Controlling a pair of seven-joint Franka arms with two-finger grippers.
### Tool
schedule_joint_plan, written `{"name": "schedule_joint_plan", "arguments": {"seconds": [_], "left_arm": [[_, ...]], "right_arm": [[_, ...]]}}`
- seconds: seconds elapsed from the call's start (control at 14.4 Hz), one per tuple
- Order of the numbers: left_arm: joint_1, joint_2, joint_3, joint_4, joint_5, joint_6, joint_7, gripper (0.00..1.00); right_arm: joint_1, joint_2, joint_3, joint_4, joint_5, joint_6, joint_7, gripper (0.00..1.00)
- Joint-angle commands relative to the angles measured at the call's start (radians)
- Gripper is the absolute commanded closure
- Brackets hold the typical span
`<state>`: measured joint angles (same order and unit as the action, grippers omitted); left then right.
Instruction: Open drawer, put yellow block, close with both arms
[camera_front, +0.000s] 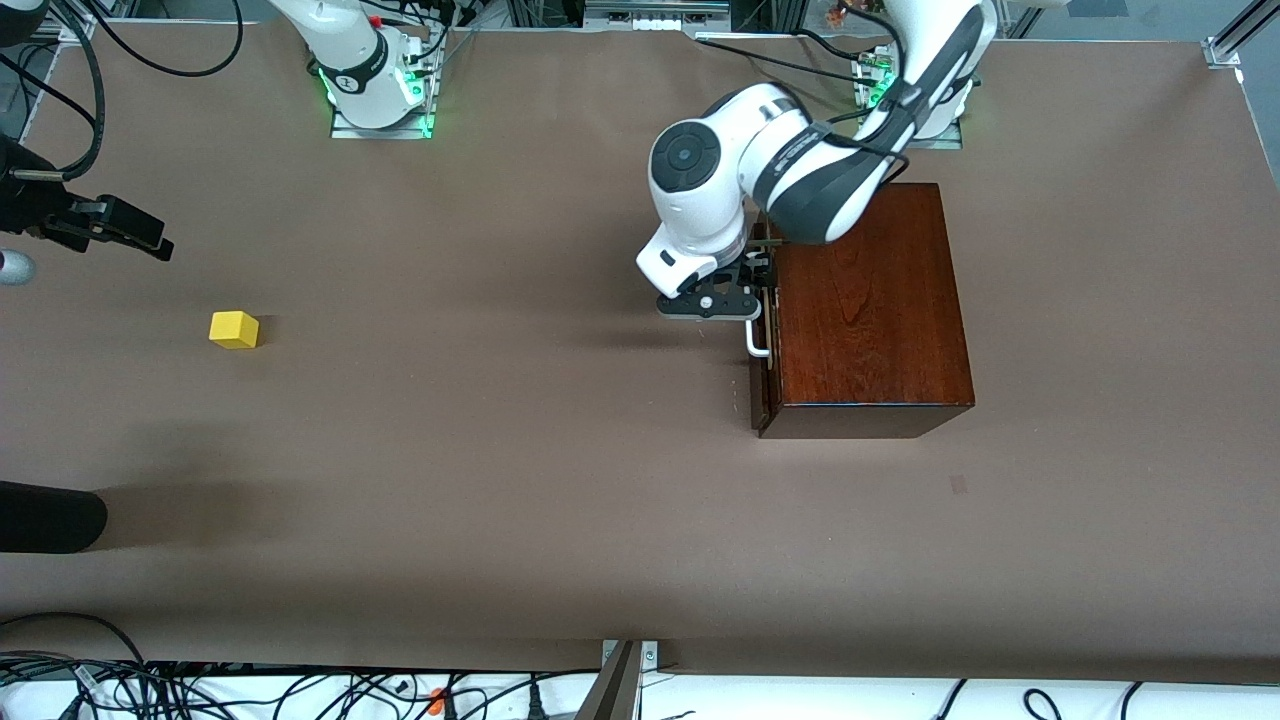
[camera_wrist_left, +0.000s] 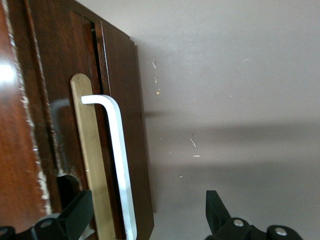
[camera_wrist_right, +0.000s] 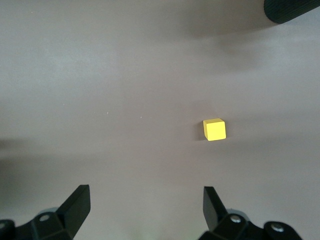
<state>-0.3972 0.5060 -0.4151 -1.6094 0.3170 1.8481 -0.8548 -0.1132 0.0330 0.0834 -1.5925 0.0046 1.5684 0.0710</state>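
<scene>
The dark wooden box (camera_front: 865, 300) stands toward the left arm's end of the table. Its drawer front (camera_front: 760, 385) with the white U-shaped handle (camera_front: 757, 342) faces the right arm's end and sits almost flush with the box. My left gripper (camera_front: 752, 298) is open at the drawer front. In the left wrist view the handle (camera_wrist_left: 119, 155) lies between its fingers (camera_wrist_left: 75, 215), untouched by either. The yellow block (camera_front: 234, 329) lies on the table toward the right arm's end. My right gripper (camera_front: 135, 235) is open and empty above the table beside the block (camera_wrist_right: 214, 129).
A black rounded object (camera_front: 45, 517) lies at the right arm's end of the table, nearer to the camera than the block; it also shows in the right wrist view (camera_wrist_right: 292, 10). Cables (camera_front: 200, 690) run along the table edge nearest the camera.
</scene>
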Motion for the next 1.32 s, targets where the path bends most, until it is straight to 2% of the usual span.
{"name": "schedule_joint_plan", "arguments": {"seconds": [0.0,0.42,1.25], "left_arm": [[-0.017,-0.001,0.006,-0.024,0.036,0.003,-0.043,0.0],[-0.041,0.04,0.006,-0.049,0.122,0.006,-0.095,0.0],[-0.071,0.095,0.004,-0.029,0.122,0.163,-0.125,0.0]], "right_arm": [[-0.013,-0.004,0.01,0.008,-0.006,-0.001,-0.011,0.0],[-0.013,-0.004,0.01,0.008,-0.006,0.001,-0.011,0.0],[-0.017,-0.004,-0.003,0.02,-0.006,-0.011,-0.042,0.0]]}}
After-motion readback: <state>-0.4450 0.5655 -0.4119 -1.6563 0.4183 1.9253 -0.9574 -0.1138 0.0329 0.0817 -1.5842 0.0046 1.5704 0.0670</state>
